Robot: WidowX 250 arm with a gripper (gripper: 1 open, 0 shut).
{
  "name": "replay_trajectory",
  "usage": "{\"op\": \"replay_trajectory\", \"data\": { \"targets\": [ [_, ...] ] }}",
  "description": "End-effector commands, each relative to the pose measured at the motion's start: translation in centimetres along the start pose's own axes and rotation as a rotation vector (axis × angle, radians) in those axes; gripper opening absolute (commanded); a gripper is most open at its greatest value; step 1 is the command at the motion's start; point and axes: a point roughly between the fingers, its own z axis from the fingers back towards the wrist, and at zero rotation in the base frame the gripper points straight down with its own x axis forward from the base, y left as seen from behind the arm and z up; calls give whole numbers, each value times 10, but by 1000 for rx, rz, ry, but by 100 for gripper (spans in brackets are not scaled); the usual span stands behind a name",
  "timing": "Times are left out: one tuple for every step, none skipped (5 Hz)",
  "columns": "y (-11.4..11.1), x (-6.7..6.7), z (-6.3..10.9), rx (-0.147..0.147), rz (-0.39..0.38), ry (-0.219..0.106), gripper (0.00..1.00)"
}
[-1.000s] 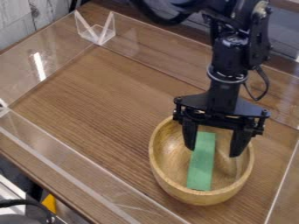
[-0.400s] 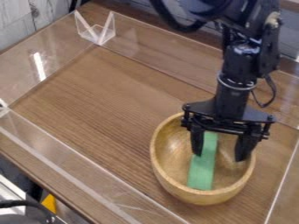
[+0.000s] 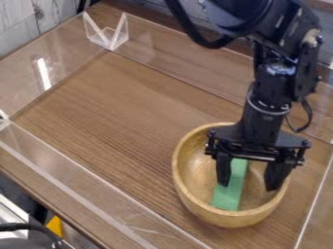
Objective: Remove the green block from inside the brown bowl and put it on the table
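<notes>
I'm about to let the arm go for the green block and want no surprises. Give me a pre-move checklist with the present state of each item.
1. Green block inside the brown bowl: ok.
2. Tool open, nothing gripped: ok.
3. Tool over the bowl: ok.
4. Block centred between the fingertips: cannot tell; one fingertip overlaps the block's upper end in this view, and depth is unclear.
5. Bare table on which to put the block: ok, left of the bowl in the picture.
6. Fingertips low enough to close on the block: cannot tell from this single view.
</notes>
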Motion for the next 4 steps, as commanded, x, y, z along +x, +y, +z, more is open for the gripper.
{"op": "replay_trajectory", "data": {
  "targets": [
    [-2, 0, 11, -35, -30, -34, 100],
    [0, -2, 11, -36, -54, -36, 100],
    [10, 7, 4, -38, -64, -38, 100],
    [19, 17, -2, -41, -70, -37, 100]
  ]
}}
